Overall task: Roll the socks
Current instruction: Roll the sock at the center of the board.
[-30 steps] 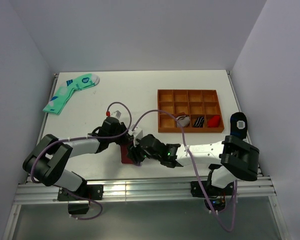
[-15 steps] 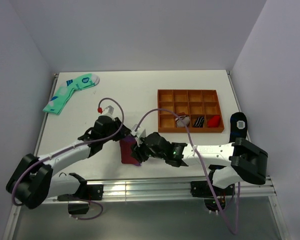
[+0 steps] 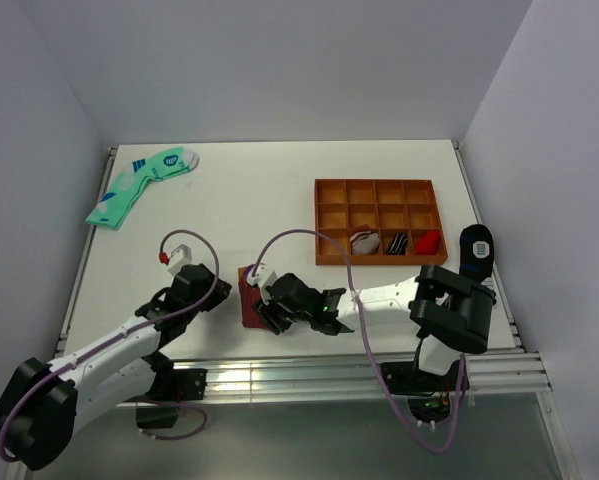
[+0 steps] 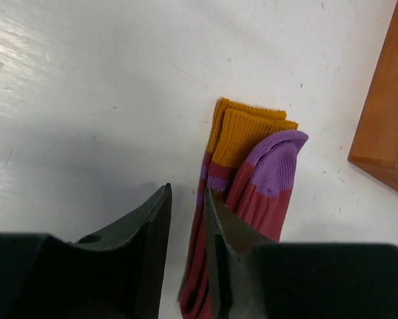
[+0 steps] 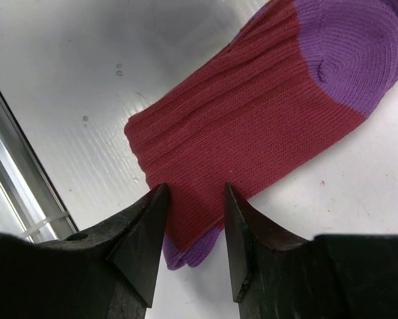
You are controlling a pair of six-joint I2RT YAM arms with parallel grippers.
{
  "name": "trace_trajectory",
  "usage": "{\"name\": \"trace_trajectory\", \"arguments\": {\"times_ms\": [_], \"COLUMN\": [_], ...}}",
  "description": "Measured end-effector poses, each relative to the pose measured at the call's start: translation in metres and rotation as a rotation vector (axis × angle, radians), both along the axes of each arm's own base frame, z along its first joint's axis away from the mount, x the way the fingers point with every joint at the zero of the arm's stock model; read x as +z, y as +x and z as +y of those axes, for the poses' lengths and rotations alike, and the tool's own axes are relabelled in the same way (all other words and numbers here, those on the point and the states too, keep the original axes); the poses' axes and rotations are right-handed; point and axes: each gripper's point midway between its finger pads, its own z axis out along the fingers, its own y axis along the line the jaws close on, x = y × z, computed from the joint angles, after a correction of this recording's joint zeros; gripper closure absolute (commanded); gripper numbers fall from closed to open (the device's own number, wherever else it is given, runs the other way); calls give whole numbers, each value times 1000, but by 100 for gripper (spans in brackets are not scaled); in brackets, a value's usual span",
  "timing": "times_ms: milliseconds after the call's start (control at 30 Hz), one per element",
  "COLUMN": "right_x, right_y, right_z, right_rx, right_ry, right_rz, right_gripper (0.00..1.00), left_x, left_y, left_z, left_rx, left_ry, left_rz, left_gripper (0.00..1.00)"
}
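The socks [image 3: 247, 296] lie folded flat on the white table near its front edge: maroon-red with purple toe and heel and an orange-mustard cuff. In the left wrist view the socks [image 4: 252, 179] show cuff and purple toe stacked at the far end. My left gripper [image 3: 201, 283] [image 4: 187, 199] is just left of them, jaws a narrow gap apart and empty. My right gripper [image 3: 267, 308] [image 5: 195, 199] is at the socks' near right end. Its jaws are apart over the folded maroon end [image 5: 252, 113], and the fabric is not pinched.
An orange compartment tray [image 3: 379, 260] stands to the right, with rolled socks [image 3: 367, 241] in its front row; its corner shows in the left wrist view [image 4: 385, 100]. Mint-green socks [image 3: 139, 185] lie at the back left. A black sock [image 3: 476, 248] lies at the right edge.
My left gripper has let go of the socks and drawn back to the left. The socks still lie on the table. My right gripper has moved down.
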Motion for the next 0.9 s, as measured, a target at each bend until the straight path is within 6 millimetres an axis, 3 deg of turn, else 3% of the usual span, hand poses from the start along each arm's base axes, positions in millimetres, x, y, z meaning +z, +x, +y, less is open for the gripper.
{"name": "trace_trajectory", "arguments": {"times_ms": [167,367,467,600,900], "right_x": [7,23,25,24,22], "right_y": [2,-3,0,9,32], "right_z": [5,10,8,0,-34], "right_rx": [-10,0,-19,-80,-271], "right_ry": [-1,11,7,-18,-60], "right_rz": [-30,-90,-107,-133,-167], "right_gripper": [55,55,56,63,67], "left_x": [2,11,4,-7,-18], "left_y": [1,6,9,8,9], "left_z": [6,0,-3,-3,-4], "left_rx": [34,-4,-22,-32,-33], "left_ry": [8,-10,18,41,67], "left_rz": [-16,-69,-45,-10,31], "left_gripper": [68,65,65,66,69]}}
